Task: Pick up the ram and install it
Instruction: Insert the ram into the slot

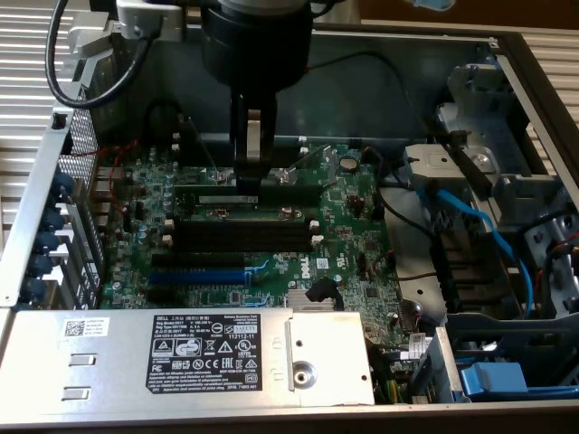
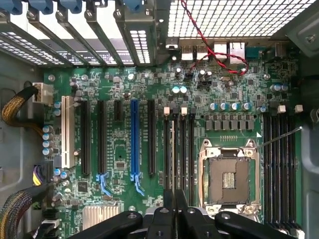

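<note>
One tool [image 1: 253, 172] hangs over the green board [image 1: 353, 226], clenched on the ram [image 1: 222, 190] near its middle (from the wrist, the ram [image 2: 173, 154] is just a thin edge). It stands upright along the black memory slots [image 1: 244, 231]; I cannot tell whether it sits in one. The blue slot [image 1: 194, 274] lies on their other side, inside the open computer case [image 1: 507, 54].

Few things you just can't make out here. In the exterior view the arm [image 1: 253, 36] gets chopped off by the top edge, and the gripper [image 1: 255, 176] covers the middle of the ram [image 1: 217, 185]. The print on the power supply label [image 1: 190, 348] is way too small to read. In the wrist view the black fingers [image 2: 164, 219] run off the frame, and the motherboard [image 2: 119, 149] markings are too tiny to read.
</note>
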Controlling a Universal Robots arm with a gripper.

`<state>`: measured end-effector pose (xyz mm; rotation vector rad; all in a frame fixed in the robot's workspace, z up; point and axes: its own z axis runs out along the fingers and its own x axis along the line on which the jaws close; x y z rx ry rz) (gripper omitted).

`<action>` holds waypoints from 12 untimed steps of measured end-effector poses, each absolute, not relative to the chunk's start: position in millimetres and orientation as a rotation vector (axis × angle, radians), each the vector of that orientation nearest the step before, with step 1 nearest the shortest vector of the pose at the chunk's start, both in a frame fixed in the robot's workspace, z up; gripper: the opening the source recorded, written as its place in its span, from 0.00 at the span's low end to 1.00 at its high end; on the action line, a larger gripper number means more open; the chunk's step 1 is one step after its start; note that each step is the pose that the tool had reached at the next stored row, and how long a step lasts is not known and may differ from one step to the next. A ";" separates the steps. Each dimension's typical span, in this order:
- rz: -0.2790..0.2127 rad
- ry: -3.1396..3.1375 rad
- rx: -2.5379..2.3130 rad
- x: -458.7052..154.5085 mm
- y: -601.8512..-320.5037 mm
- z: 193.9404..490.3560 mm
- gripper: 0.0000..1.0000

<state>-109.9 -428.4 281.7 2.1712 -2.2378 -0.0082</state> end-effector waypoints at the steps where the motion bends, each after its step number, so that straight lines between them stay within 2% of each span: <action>1: -0.005 -2.238 2.171 -110.0 -428.3 280.7 0.12; 12: 0.005 -2.241 2.174 -113.2 -428.4 268.6 0.12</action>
